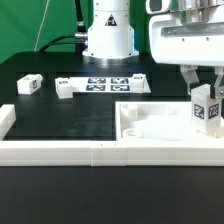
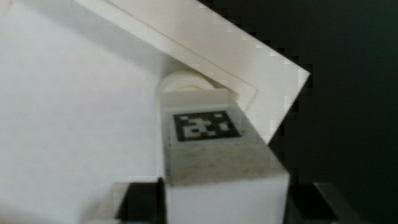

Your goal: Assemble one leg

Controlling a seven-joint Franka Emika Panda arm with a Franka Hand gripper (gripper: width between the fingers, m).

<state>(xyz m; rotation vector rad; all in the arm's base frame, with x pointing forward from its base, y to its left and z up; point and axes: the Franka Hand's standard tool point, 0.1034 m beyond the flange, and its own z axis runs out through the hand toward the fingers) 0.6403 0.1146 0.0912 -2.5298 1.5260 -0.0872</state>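
A black desk (image 1: 60,115) stands before a green curtain (image 1: 30,30), with the arm's white base (image 1: 108,35) at the back. A long white rail (image 1: 60,152) borders the near edge. The marker board (image 1: 108,83) lies mid-desk, with two loose blocks (image 1: 28,85) (image 1: 65,88) towards the exterior view's left. A large white panel (image 1: 160,125) lies at the exterior view's right.

The leg (image 1: 207,110) stands upright with its long axis vertical and its tag towards the exterior camera. Its lower end is at the panel's corner on the exterior view's right; whether it touches cannot be told.

The gripper (image 1: 205,92) is closed on the leg's upper end from above. In the wrist view the leg (image 2: 217,150) runs away from the gripper (image 2: 231,200), between the two dark fingers (image 2: 143,203), towards the corner of the panel (image 2: 71,110).
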